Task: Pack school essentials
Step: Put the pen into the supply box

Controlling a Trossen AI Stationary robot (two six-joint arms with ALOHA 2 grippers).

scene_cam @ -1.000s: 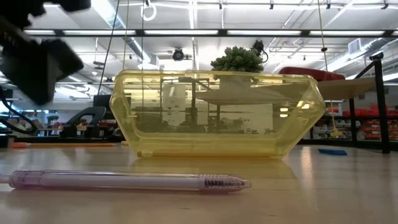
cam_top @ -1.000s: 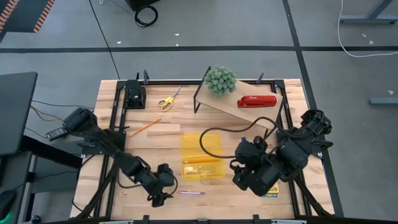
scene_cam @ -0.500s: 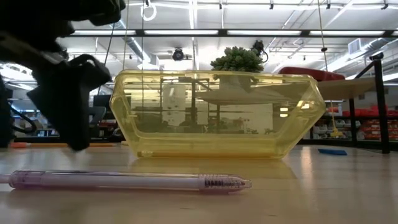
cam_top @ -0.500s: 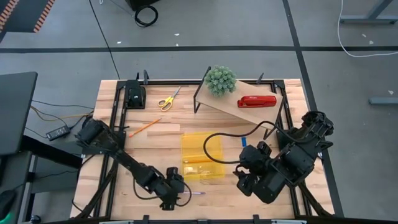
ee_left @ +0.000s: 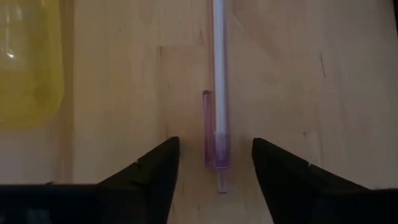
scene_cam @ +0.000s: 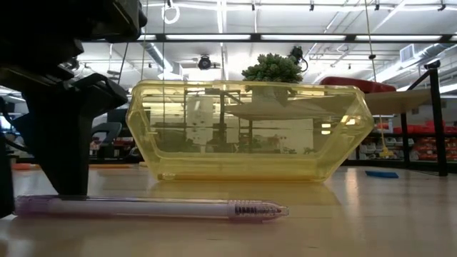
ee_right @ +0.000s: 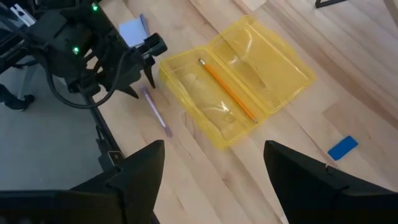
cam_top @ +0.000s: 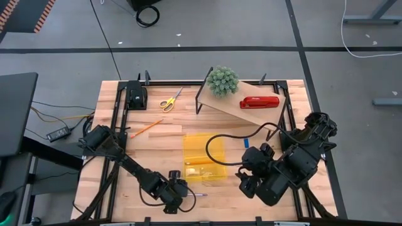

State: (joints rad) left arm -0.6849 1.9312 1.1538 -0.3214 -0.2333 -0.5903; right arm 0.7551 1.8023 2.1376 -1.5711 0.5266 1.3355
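The desk is pale wooden planks in a black frame, standing on a grey floor crossed by dark tape lines. At the far left lie yellow scissors, with an orange pencil nearer. The left gripper is down at the near edge, its fingers apart on either side of the pink pen's end, not yet touching it. In the middle sits a clear yellow case, open, with a second pencil inside. Behind it a plant and red stapler rest on a raised shelf. A blue eraser lies right of the case. The right gripper hovers at the near right, fingers wide and empty. Beyond the desk, the low view shows ceiling strip lights.
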